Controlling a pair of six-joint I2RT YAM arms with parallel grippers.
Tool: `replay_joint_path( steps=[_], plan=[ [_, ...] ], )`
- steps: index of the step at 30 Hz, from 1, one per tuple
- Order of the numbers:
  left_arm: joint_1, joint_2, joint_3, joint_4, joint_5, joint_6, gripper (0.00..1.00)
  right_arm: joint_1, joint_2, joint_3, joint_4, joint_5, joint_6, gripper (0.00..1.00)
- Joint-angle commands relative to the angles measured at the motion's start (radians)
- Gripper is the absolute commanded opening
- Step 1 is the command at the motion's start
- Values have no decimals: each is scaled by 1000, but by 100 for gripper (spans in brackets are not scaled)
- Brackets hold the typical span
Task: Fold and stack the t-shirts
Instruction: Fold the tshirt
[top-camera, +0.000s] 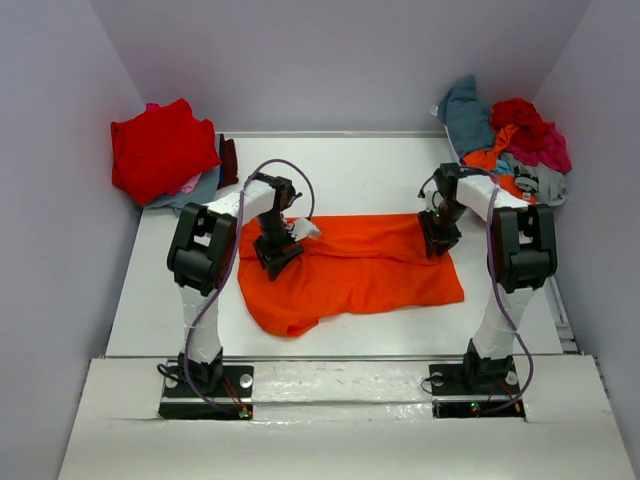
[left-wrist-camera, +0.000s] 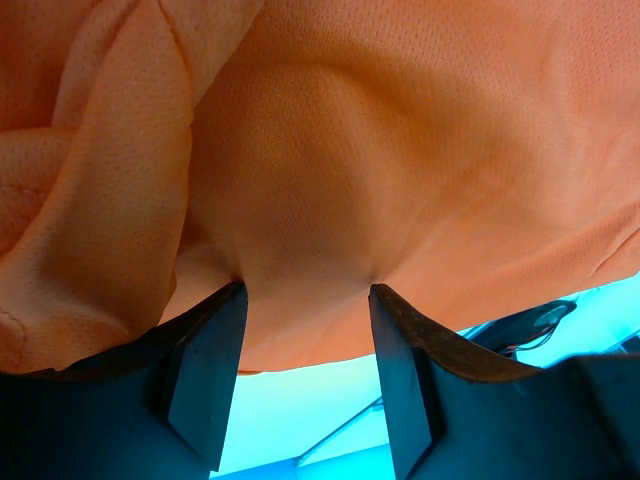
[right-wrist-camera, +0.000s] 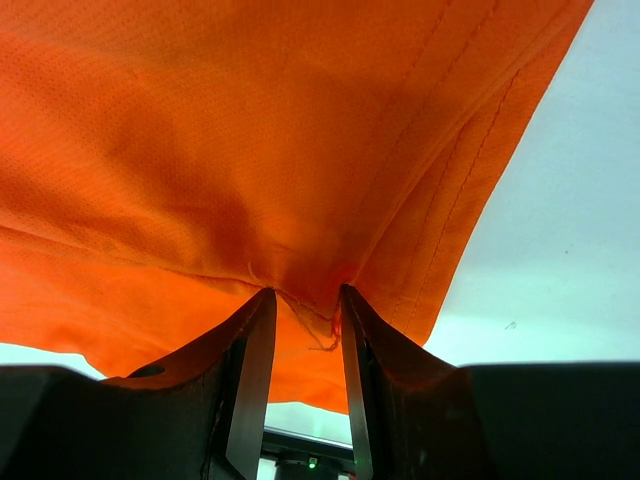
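The bright orange t-shirt lies spread across the middle of the table. My left gripper is down on its upper left part. In the left wrist view the jaws stand apart, with the tips dented into the orange cloth. My right gripper is down on the shirt's upper right corner. In the right wrist view its jaws are close together, with puckered cloth and a loose thread between the tips.
A folded red shirt sits on top of other folded cloth at the back left. A loose heap of teal, red, magenta, orange and grey shirts lies at the back right. The table's front edge runs just below the orange shirt.
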Motion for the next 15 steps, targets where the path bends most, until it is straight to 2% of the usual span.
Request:
replay_joint_path(
  steps=[1, 11, 14, 15],
  plan=[
    [-5, -3, 21, -42, 24, 30, 64, 8, 24, 47, -4, -3, 1, 38],
    [-5, 15, 30, -42, 21, 31, 64, 8, 27, 28, 3, -6, 1, 37],
    [-5, 17, 27, -42, 9, 34, 64, 8, 24, 20, 1, -6, 4, 27],
    [-5, 17, 27, -41, 3, 34, 64, 8, 23, 18, -1, -5, 4, 27]
  ],
)
